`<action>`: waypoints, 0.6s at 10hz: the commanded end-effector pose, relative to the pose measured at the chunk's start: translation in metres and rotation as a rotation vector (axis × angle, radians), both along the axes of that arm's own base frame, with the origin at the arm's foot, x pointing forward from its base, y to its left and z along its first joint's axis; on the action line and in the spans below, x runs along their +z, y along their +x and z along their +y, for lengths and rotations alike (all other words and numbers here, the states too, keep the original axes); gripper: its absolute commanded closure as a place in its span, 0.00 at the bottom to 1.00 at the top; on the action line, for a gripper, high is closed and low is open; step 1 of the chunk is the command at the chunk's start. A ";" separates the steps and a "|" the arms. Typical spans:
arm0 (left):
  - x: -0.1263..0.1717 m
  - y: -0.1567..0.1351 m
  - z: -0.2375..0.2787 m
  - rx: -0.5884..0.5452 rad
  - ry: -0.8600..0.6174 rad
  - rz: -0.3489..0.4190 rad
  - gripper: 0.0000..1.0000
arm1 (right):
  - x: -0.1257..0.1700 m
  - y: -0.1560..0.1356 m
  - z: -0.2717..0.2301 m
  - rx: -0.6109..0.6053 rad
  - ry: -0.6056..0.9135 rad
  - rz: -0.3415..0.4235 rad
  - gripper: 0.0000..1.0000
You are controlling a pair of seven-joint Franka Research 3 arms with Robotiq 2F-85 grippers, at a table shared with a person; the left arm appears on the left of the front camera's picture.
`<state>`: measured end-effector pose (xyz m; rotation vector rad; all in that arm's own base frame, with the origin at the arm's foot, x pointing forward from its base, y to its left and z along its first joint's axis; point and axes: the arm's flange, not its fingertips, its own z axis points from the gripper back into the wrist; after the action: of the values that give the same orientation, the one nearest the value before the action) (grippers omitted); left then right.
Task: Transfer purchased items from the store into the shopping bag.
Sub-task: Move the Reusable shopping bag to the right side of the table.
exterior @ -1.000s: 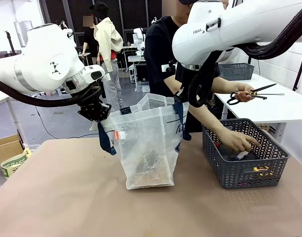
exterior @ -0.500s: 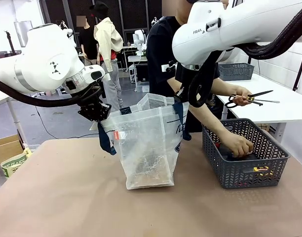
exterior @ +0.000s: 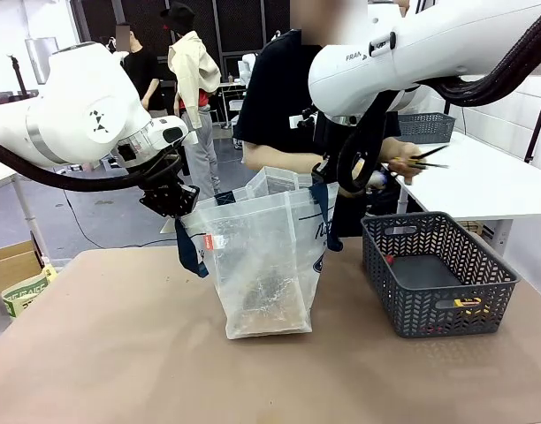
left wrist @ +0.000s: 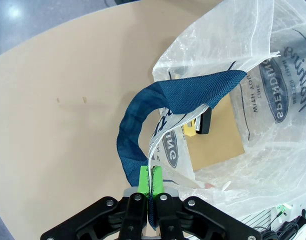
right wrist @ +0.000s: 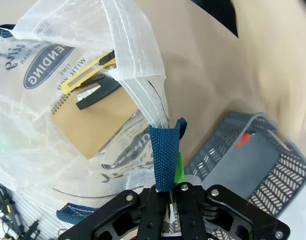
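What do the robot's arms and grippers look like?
The left arm and right arm are glossy white with rounded joints, each with a black ribbed hose running along it. The right arm bears small black lettering; the left arm has a black mark on its joint. The left gripper and right gripper are black with bolted linkages and bright green pads.

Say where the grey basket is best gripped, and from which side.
Probably the near wall at its slot handle, coming straight down from above with the fingers astride the thin rim. The basket stands upright and open-topped, and that wall faces the robot, apart from the bag.
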<state>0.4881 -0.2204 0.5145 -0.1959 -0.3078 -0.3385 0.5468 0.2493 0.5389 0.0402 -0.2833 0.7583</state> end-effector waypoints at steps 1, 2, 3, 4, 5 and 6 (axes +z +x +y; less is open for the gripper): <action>0.000 0.000 0.000 0.017 0.000 -0.003 1.00 | -0.001 0.000 -0.001 -0.009 0.001 0.000 1.00; 0.000 0.000 0.000 0.017 0.000 -0.003 1.00 | -0.001 0.000 -0.001 -0.009 0.001 0.000 1.00; 0.000 0.000 0.000 0.017 0.000 -0.003 1.00 | -0.001 0.000 -0.001 -0.009 0.001 0.000 1.00; 0.000 0.000 0.000 0.017 0.000 -0.003 1.00 | -0.001 0.000 -0.001 -0.009 0.001 0.000 1.00; 0.000 0.000 0.000 0.017 0.000 -0.003 1.00 | -0.001 0.000 -0.001 -0.009 0.001 0.000 1.00; 0.000 0.000 0.000 0.017 0.000 -0.003 1.00 | -0.001 0.000 -0.001 -0.009 0.001 0.000 1.00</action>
<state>0.4881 -0.2204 0.5145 -0.1959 -0.3078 -0.3385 0.5468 0.2493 0.5389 0.0402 -0.2833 0.7583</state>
